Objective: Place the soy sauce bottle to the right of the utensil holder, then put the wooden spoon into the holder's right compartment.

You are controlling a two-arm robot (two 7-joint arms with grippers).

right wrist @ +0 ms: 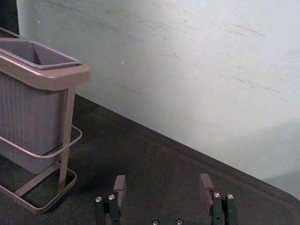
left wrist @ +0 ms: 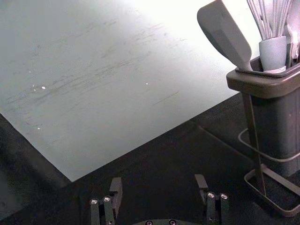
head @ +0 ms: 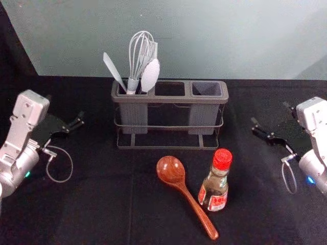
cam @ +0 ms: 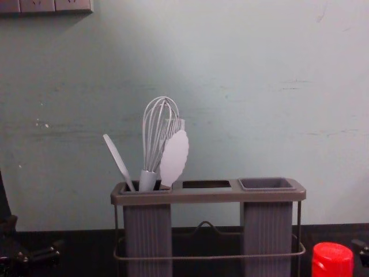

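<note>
Showed left gripper (head: 65, 106) at left, right gripper (head: 269, 112) at right, with released fingers; framed bottle (head: 215, 187) beside spoon (head: 189, 197), perhaps touching, lower center.

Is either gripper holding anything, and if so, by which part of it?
Nothing is held: the left gripper and the right gripper both stand open and empty.

In the head view, the wall (head: 204, 35) is bright and the black cloth (head: 92, 204) is very dark. Light makes a small shiny spot on the wooden spoon (head: 170, 170). In the left wrist view, strong glare turns the wall almost white at the top. In the chest view, a soft shadow hangs under the box (cam: 46, 6) at the upper left.
</note>
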